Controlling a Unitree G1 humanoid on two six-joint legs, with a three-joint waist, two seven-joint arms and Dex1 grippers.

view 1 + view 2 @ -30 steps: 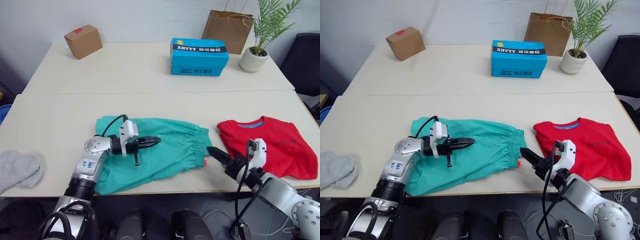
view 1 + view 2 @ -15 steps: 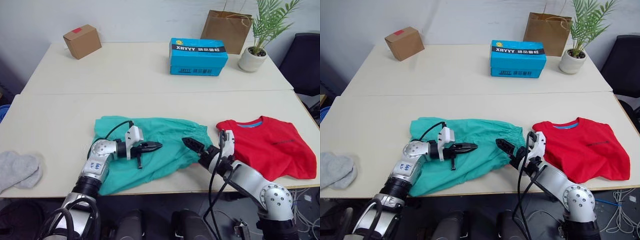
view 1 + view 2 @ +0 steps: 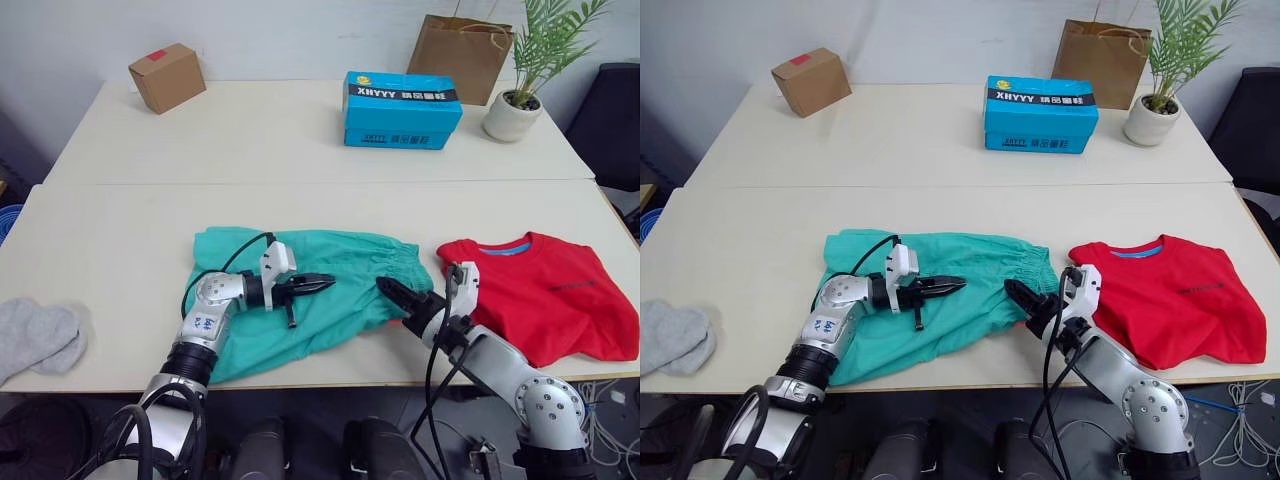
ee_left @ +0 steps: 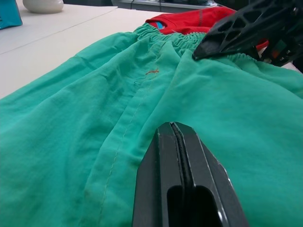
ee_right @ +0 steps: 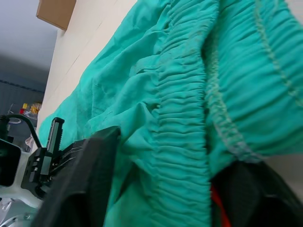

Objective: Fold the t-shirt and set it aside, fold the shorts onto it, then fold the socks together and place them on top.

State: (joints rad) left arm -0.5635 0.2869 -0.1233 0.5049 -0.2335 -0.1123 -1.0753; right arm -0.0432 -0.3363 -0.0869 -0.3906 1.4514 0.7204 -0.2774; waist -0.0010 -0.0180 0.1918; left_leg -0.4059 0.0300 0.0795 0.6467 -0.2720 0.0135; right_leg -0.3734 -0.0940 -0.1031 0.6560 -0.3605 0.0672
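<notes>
So the red t-shirt (image 3: 540,290) is already folded and parked at the 3 o'clock end of the near table (image 3: 100,250), which puts us on the shorts step. The teal shorts (image 3: 300,290) are spread flat mid-table near the front edge, elastic waistband toward the shirt, just beside it, with a bit of orange-red drawstring poking out at that end.

The left gripper (image 3: 318,284) sits low over the middle of the shorts, fingers pressed together with nothing between them, pointing toward 3 o'clock. The right gripper (image 3: 1023,298) is at the waistband edge; from its wrist camera the fingers look spread with the gathered elastic bunched between them, but not closed on it yet.

My guess: it's about to pinch the waistband and fold the shorts over. That needs the right fingers to close on both cloth layers, and the left one probably has to open and grab too, or pin the middle as a crease.

The grey socks (image 3: 38,336) are lying way off at 9 o'clock by the front edge, untouched.
</notes>
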